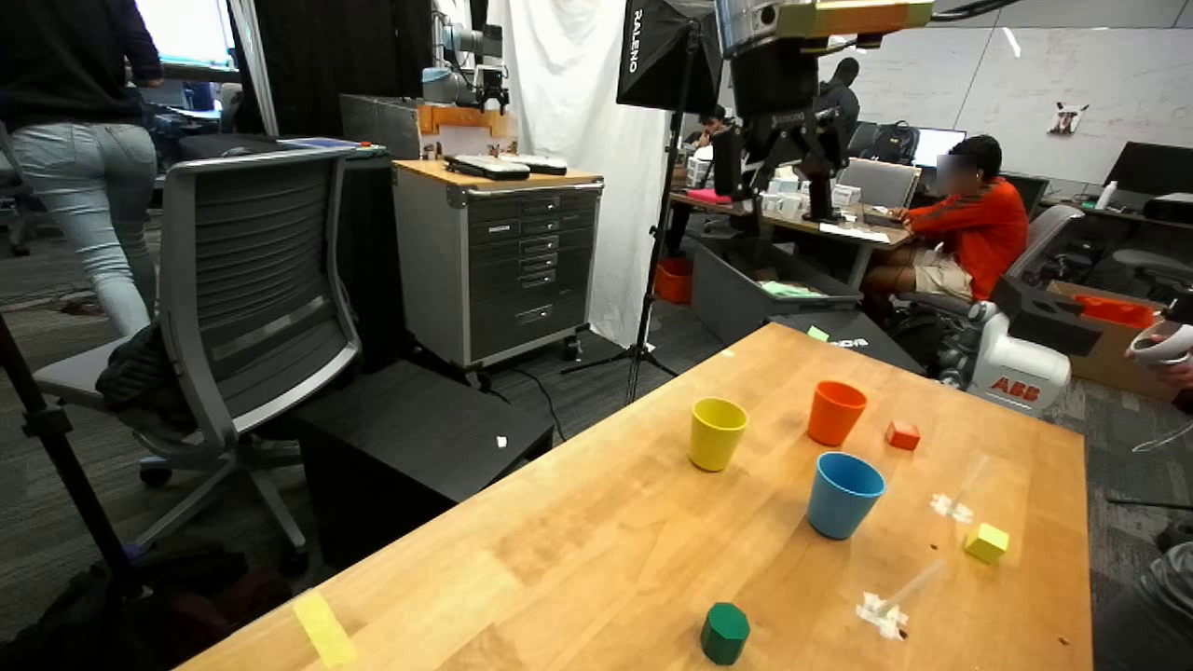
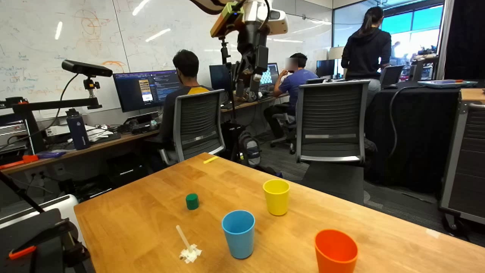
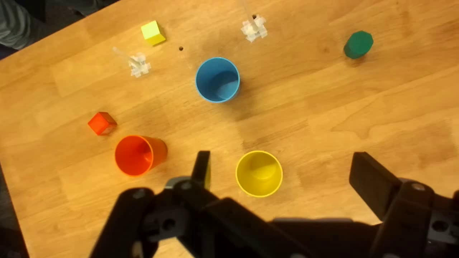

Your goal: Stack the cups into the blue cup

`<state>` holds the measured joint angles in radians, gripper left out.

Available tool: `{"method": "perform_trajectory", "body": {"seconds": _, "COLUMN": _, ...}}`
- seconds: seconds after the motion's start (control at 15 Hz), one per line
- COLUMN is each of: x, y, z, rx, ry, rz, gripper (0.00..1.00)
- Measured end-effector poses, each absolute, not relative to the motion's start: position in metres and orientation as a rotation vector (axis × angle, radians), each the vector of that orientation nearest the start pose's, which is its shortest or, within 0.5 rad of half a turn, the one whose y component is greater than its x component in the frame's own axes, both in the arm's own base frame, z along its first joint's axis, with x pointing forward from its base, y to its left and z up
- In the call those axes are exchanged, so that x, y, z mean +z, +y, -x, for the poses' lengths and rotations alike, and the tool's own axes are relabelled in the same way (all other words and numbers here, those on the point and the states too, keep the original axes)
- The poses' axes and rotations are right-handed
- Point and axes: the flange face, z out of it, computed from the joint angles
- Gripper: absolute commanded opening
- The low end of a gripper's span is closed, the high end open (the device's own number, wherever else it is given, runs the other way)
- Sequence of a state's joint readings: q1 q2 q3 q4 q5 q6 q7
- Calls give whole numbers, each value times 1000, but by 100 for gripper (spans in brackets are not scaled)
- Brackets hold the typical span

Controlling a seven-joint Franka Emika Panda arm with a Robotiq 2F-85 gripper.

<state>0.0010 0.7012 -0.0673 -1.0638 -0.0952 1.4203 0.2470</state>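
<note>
Office chairs point(image 2: 331, 121) and a whiteboard point(image 2: 159, 22) are seen behind the counter point(image 2: 136, 227), on whose wood the blue cup point(image 3: 217, 80), the yellow cup point(image 3: 259, 174) and the orange cup point(image 1: 832, 421) are stood upright, none touching another. Into the blue cup the others are to be nested; nothing is seen inside it, and its mouth is presumably left free for that purpose. No stacking has been done: the other two are set apart from it — probably so that each can be gripped without a neighbour being knocked. Well above them the pincer point(image 3: 282, 154) is held with its fingers point(image 3: 374, 184) spread wide and nothing gripped, likely at that height so that everything below is cleared. In the wrist view the yellow cup is framed between those fingers, well below, so it may be judged the first to be fetched. Just beside the orange cup, not touching it, the red block point(image 3: 102, 123) is placed, where it might be nudged by a low approach; the yellow block point(image 3: 153, 33) and the green piece point(image 3: 358, 44) are apparently not needed.
</note>
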Motion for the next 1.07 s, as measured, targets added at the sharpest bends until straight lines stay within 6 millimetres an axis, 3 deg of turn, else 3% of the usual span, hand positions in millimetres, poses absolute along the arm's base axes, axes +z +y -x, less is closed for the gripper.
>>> {"method": "perform_trajectory", "body": {"seconds": 0.53, "x": 331, "y": -27, "z": -737, "rx": 603, "ry": 610, "rz": 3239, "gripper": 100}}
{"method": "perform_trajectory", "body": {"seconds": 1.07, "x": 267, "y": -26, "z": -747, "rx": 679, "ry": 707, "rz": 3245, "gripper": 100}}
